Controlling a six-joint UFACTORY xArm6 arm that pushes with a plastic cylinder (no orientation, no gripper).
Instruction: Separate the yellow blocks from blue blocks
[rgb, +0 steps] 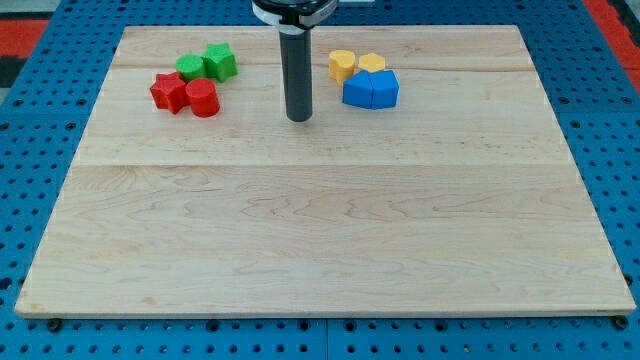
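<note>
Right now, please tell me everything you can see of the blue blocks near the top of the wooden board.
The two blue blocks look like glossy plastic, chunky with angled faces; their exact shapes are hard to make out. They lie flat on the pale wooden board, pressed side by side into one clump toward the view's upper right. Two yellow blocks sit right behind them, apparently touching. My tip, the dark rod's end, stands to their left, apart from them.
</note>
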